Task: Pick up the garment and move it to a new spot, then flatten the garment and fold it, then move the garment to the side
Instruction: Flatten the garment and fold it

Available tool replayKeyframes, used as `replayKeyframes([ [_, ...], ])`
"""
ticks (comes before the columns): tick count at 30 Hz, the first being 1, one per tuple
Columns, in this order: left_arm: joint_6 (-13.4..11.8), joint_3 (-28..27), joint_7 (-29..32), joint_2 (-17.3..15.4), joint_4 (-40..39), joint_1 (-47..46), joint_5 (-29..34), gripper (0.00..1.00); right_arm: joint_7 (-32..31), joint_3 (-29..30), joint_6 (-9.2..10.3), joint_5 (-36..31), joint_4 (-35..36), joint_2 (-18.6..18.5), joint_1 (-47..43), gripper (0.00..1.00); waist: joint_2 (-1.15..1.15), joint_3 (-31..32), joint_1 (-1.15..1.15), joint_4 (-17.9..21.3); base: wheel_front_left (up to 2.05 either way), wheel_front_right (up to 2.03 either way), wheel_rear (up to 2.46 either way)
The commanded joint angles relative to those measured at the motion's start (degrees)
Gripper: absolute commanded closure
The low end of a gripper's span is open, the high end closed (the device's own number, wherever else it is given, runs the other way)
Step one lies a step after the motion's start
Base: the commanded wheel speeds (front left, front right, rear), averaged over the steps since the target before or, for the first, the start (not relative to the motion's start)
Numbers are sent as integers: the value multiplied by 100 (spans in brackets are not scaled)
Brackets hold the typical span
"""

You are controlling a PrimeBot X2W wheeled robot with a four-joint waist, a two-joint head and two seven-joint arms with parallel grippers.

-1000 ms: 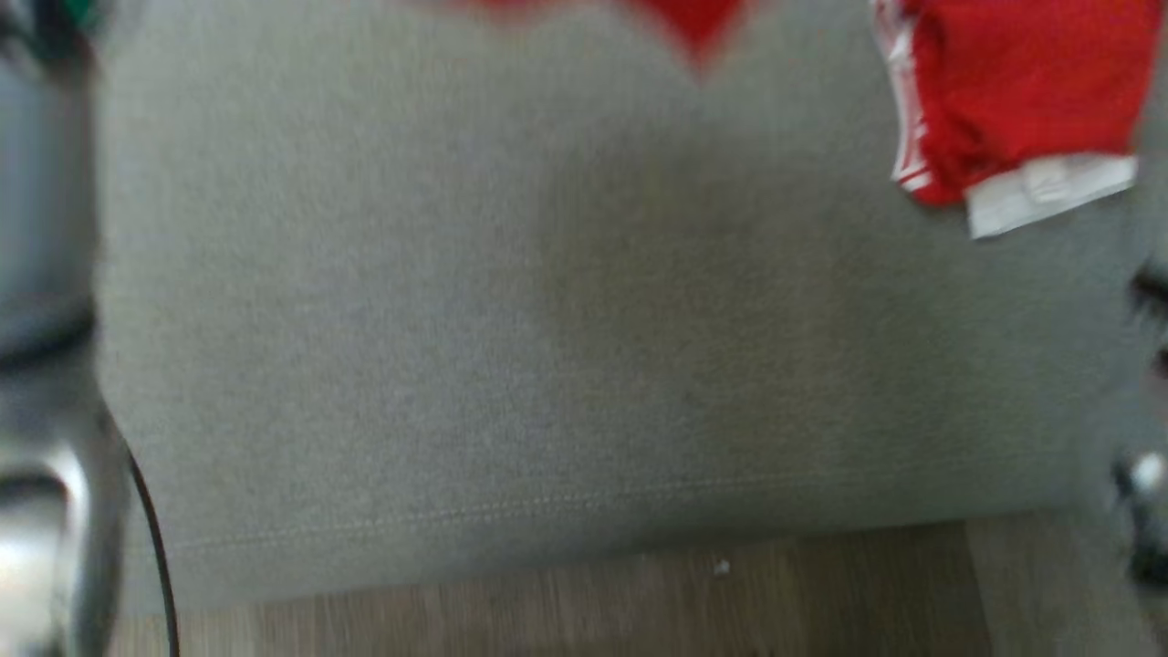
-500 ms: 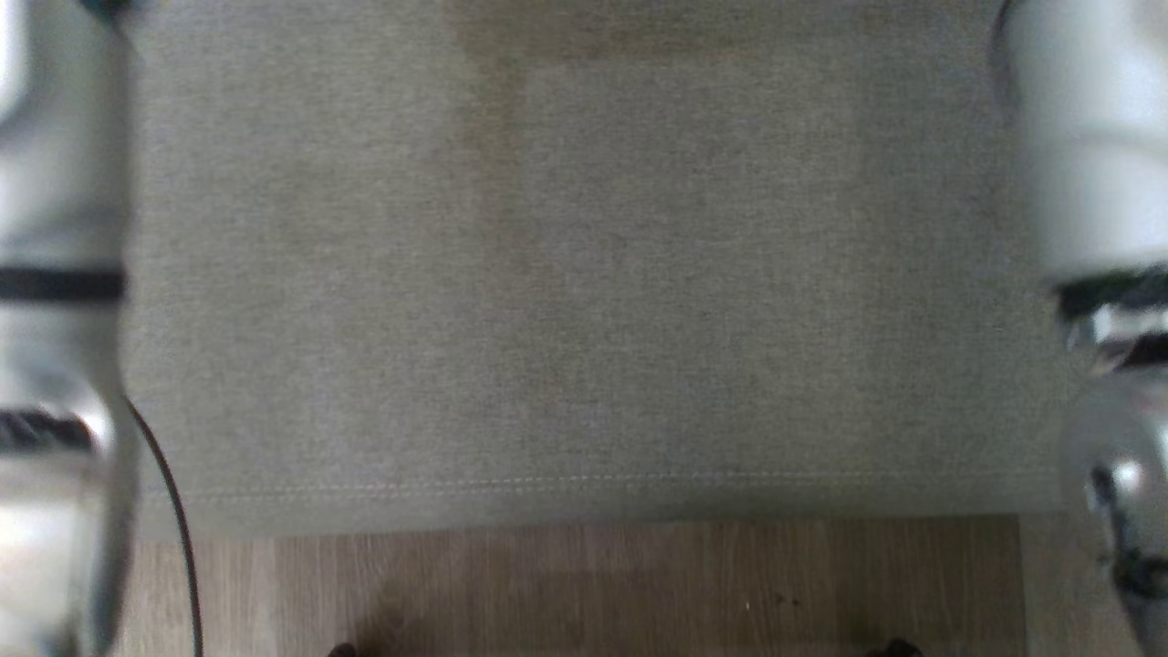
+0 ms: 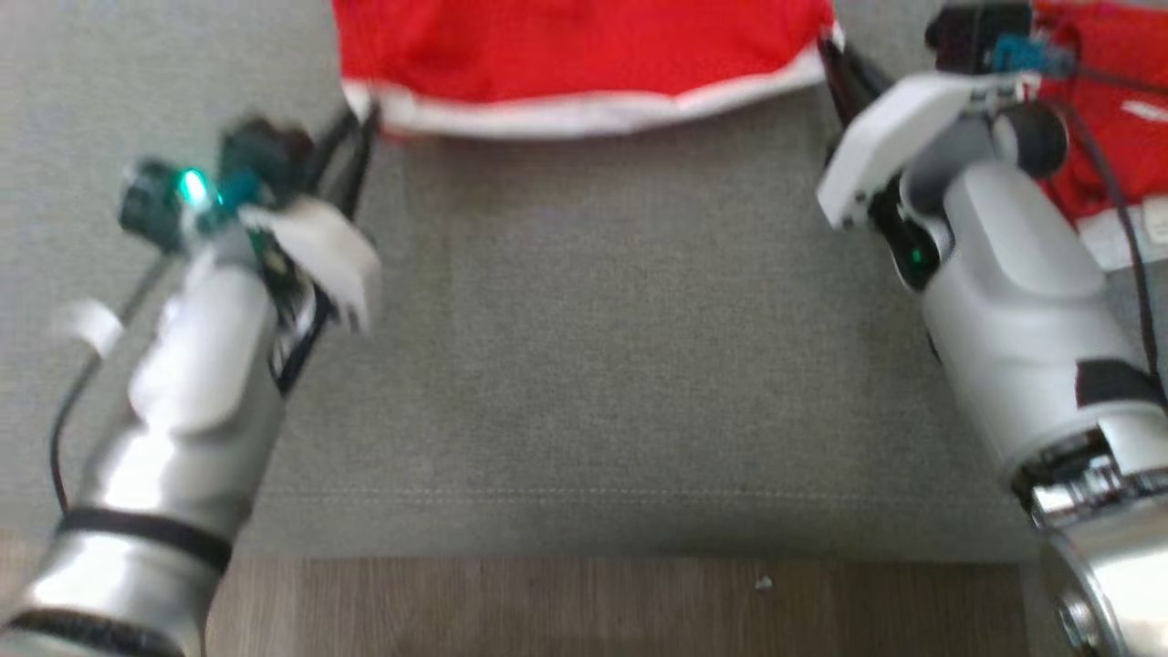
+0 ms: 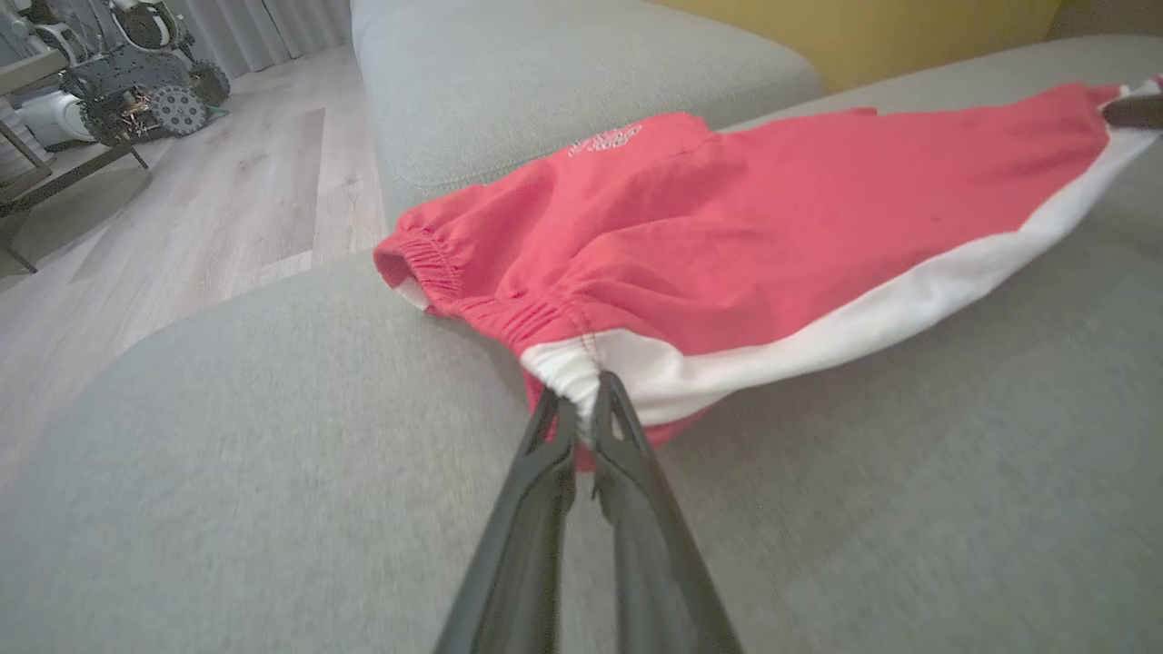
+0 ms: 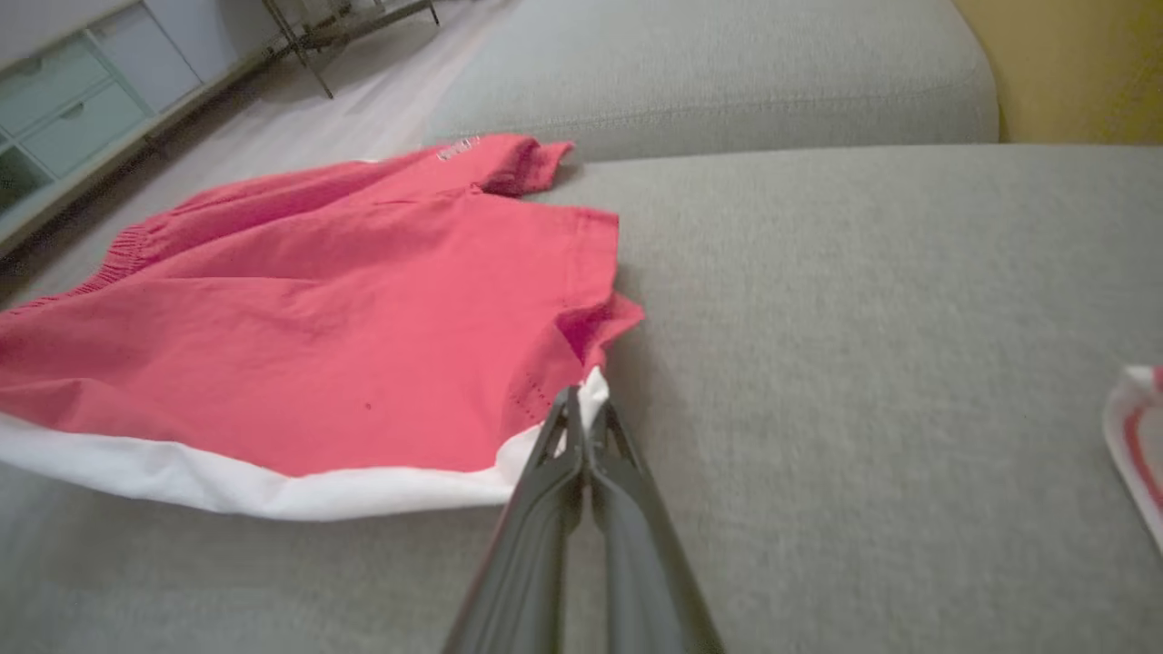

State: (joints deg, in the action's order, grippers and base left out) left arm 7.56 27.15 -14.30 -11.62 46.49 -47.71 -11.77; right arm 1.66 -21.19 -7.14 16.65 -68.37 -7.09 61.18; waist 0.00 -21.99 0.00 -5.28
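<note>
Red shorts (image 3: 584, 55) lying stretched across grey sofa cushion (image 3: 593, 365). Left gripper (image 4: 581, 404) pinching white band corner beside waistband. Right gripper (image 5: 581, 409) pinching opposite white band corner, jaws clamped tight.

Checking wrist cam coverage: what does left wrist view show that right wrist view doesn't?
Left wrist, not right: left end effector shut on the waistband corner of the red shorts; a wheeled machine on the floor. Right wrist, not left: a drawer unit; the edge of a second garment. Both: the red shorts on the grey sofa; right end effector shut on the hem corner, distant in left wrist.
</note>
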Motion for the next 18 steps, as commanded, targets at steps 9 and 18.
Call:
replayKeyframes([
  [9,-9,379,-69,-610,-457,733,-52,100,-642,-1232,-35,599,426,-431,-700,100,0,690,0,-118,0,0,0],
  [18,-13,509,-69,-685,-622,1232,-107,100,-1251,-2387,-35,1307,1045,-1106,-1088,100,0,1107,0,-138,0,0,0],
])
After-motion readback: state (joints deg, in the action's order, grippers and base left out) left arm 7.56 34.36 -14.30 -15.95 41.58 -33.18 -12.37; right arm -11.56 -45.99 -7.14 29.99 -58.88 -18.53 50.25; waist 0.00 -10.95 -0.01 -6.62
